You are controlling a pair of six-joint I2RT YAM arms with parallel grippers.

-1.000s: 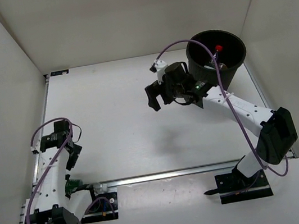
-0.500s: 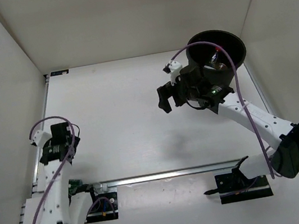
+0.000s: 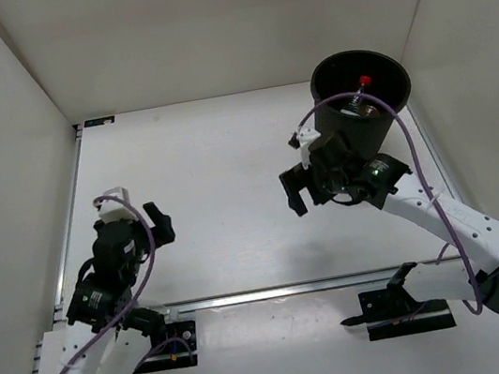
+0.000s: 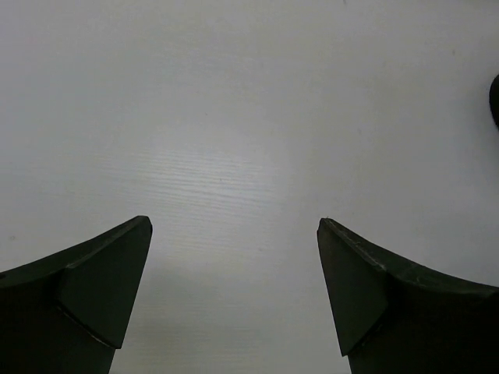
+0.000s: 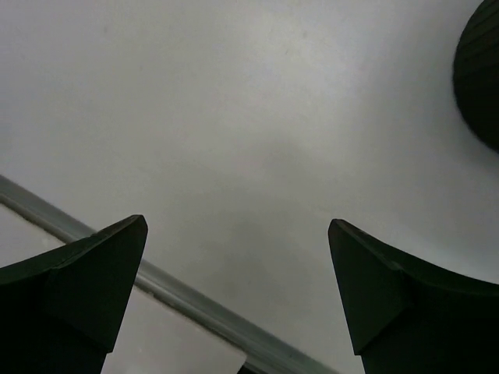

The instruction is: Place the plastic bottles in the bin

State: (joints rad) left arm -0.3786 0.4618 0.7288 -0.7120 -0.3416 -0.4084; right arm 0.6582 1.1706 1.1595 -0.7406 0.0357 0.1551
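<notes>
The bin [image 3: 385, 80] stands at the far right corner of the white surface [image 3: 207, 156], close to the right wall [image 3: 482, 65]. From above, its black rim is in full view. Its near wall is partly hidden behind the right arm's wrist. Inside the bin lies a bottle [image 3: 363, 83] with a red cap, its clear body pointing toward the near side of the bin. Something pale and shiny shows beside it on the bin's floor, but what it is cannot be told. No other bottle can be made out on the surface in any view.

The right gripper [image 3: 294, 196] hangs over the surface, just to the left of the bin and a little nearer the bases. It touches nothing. In the right wrist view this gripper [image 5: 238, 224] has its two dark fingers spread wide with only bare surface between them. The bin's curved black wall [image 5: 479, 78] shows at the upper right edge there, and a metal rail [image 5: 168, 282] crosses the lower left corner.

The left gripper [image 3: 158, 222] is raised over the left part of the surface, well apart from the bin and from the other arm. In the left wrist view its fingers [image 4: 234, 226] are likewise wide apart and hold nothing, with plain white surface below. A small dark shape [image 4: 496, 101] cuts in at the right edge of that view, too little of it to identify.

The rail [image 3: 275, 290] runs across the near side of the surface, in front of both arm bases.
</notes>
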